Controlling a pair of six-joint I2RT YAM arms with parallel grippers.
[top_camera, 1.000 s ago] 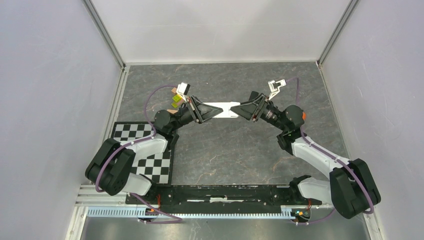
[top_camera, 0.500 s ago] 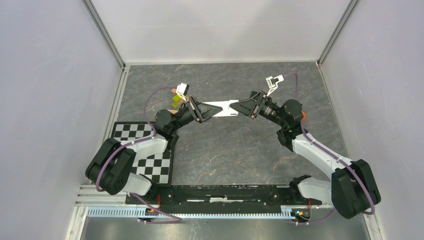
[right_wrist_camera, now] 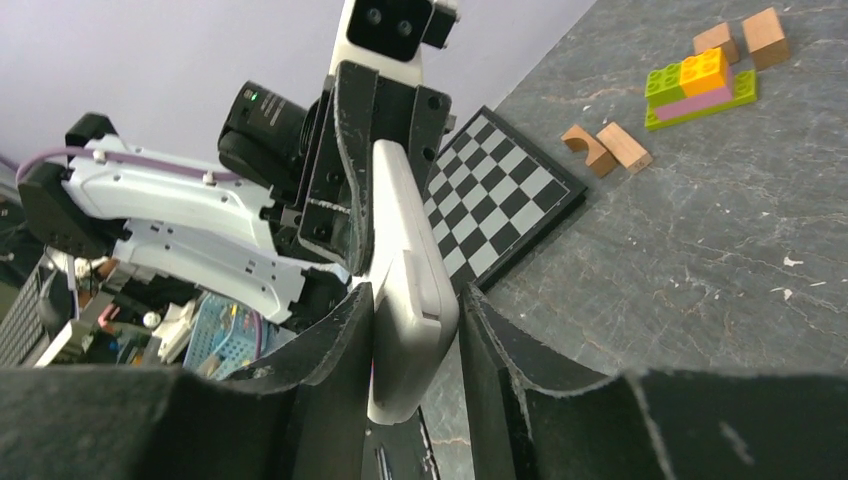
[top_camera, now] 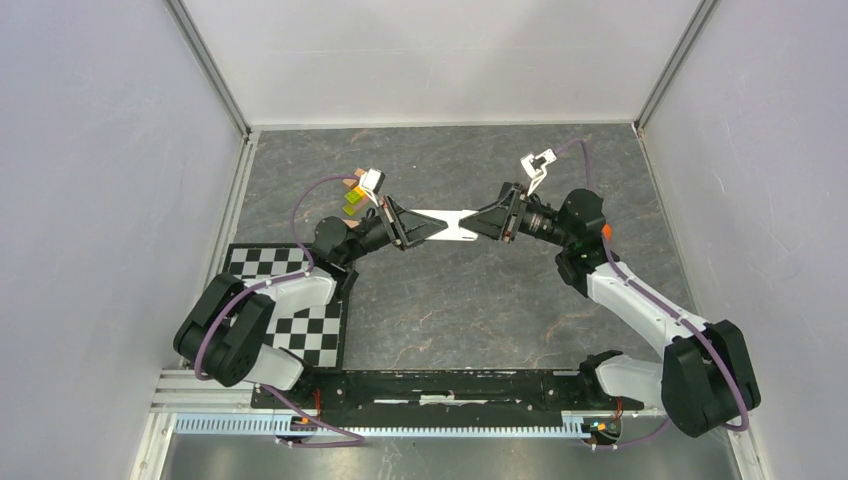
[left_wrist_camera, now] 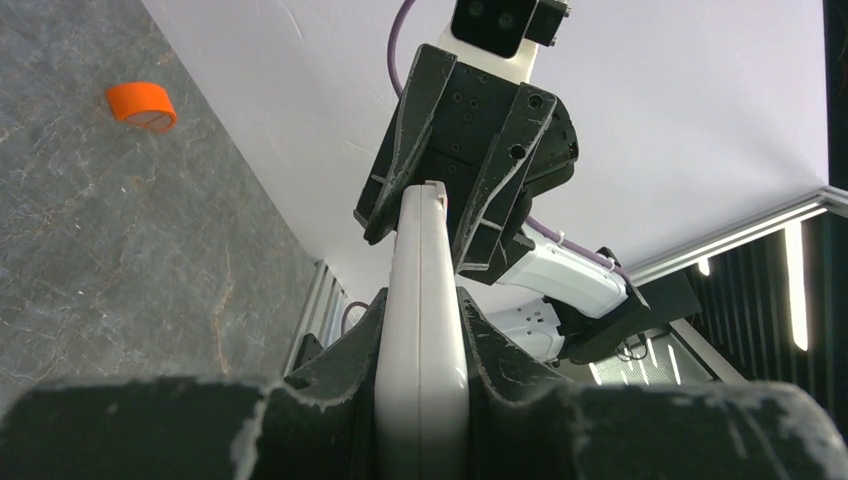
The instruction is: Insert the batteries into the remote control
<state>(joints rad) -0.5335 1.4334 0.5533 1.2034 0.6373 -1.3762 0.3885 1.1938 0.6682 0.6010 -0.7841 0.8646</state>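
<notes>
Left gripper (top_camera: 430, 224) is clenched on one end of the remote (left_wrist_camera: 420, 330), which I hold flat in the air above the table (top_camera: 450, 310). My right gripper (top_camera: 470, 223) has its jaws set around the opposite end. From the right wrist view one finger (right_wrist_camera: 335, 390) lies against the casing and the other is at or just off it, so I cannot tell whether that side has a firm grasp.

Risks noted:
- If the left lets go before the right bites, the remote would likely drop to the table.
- If the right jaws close off-centre on the rounded edge, they could twist the casing in my left grip or squeeze it out.
- With both arms holding one stiff body, any disagreement in motion would strain or slip a grasp.

Not verifiable:
- The batteries appear in no view.
- The remote shows only its white edge and part of a broad white face, so I cannot tell button face from back, nor whether a battery cover is on.
- An orange cap (left_wrist_camera: 140, 105) lies well apart on the table.
- From above, my fingers hide most of the remote.
</notes>
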